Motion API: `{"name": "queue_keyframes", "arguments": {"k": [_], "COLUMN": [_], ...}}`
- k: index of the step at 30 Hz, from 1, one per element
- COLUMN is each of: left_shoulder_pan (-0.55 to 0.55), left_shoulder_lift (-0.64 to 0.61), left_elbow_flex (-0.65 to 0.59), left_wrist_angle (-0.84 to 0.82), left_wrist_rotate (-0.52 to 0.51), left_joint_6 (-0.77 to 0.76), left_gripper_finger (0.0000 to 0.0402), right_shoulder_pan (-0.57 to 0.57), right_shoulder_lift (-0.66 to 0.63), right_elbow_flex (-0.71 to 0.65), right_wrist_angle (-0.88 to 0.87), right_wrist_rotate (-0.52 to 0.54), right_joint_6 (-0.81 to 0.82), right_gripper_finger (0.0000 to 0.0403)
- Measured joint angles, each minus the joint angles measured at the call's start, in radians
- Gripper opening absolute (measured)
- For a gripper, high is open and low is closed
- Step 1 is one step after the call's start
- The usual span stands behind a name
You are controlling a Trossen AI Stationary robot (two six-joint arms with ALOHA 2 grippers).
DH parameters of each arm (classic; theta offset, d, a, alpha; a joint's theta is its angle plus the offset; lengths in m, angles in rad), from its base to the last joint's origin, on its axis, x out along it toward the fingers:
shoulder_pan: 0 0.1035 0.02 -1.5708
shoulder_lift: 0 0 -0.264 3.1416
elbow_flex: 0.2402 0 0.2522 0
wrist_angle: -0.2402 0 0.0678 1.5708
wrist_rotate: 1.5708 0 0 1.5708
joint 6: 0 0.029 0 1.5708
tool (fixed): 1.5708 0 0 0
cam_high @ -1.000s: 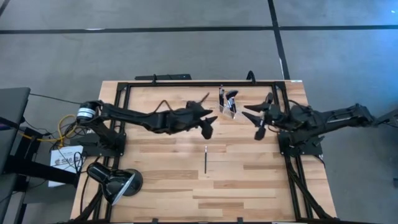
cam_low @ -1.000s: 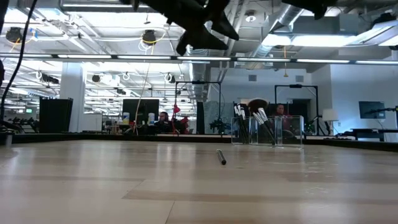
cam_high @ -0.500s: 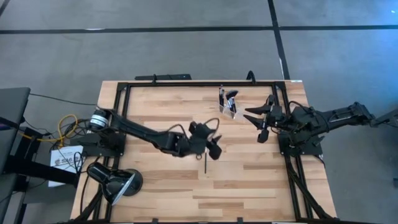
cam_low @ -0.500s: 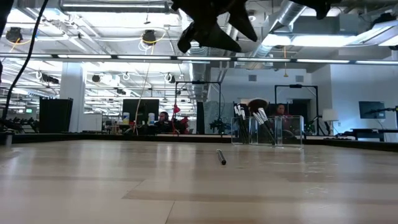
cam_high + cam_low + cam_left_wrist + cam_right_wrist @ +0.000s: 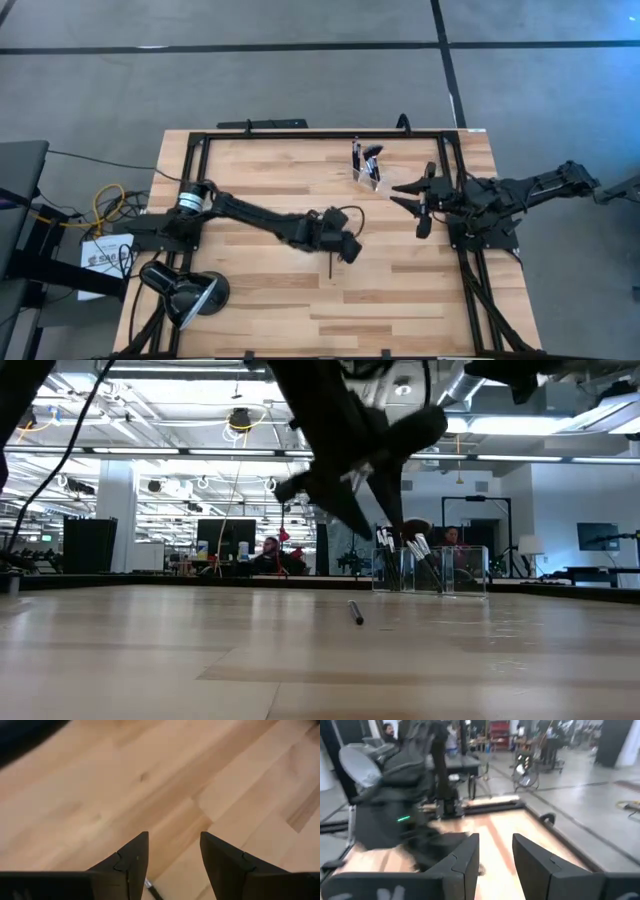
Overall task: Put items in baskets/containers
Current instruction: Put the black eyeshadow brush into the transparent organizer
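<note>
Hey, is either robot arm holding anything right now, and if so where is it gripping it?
Nothing is held. The left gripper is open above the brush on the table; the right gripper is open and empty.

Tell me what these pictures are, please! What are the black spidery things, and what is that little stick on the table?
The black things are two robot arms working at a wooden table. One picture looks straight down from above, one looks across the tabletop, and two come from cameras on the arms' wrists.

Each arm ends in a gripper, like two fingers. The left gripper is reaching down over the stick, open, with nothing in it. The stick is a thin dark makeup brush lying flat near the middle of the table. The right gripper waits at the right side, open and empty too.

At the back of the table stands a clear holder with several brushes already in it. The black dome at the near left corner is a lamp-like object.
</note>
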State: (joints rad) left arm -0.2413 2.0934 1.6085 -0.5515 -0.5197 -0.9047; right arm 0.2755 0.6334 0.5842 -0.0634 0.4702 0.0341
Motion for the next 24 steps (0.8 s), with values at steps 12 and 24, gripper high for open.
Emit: {"name": "queue_keyframes", "arguments": {"k": [12,24], "left_shoulder_pan": [0.101,0.077], "left_shoulder_lift": [0.001,0.027], "left_elbow_flex": [0.001,-0.005], "left_wrist_angle": [-0.183,-0.199], "left_wrist_rotate": [0.365,0.387], "left_joint_6": [-0.039,-0.095], "left_gripper_finger": [0.0165,0.0159], "right_shoulder_pan": [0.165,0.258], "right_shoulder_lift": [0.001,0.020], "right_elbow_flex": [0.000,0.000], "right_wrist_angle": [-0.056,-0.078], "right_wrist_rotate": [0.044,0.162], "right_joint_6": [0.124,0.152], "right_gripper_finger": [0.0107,0.0107]}}
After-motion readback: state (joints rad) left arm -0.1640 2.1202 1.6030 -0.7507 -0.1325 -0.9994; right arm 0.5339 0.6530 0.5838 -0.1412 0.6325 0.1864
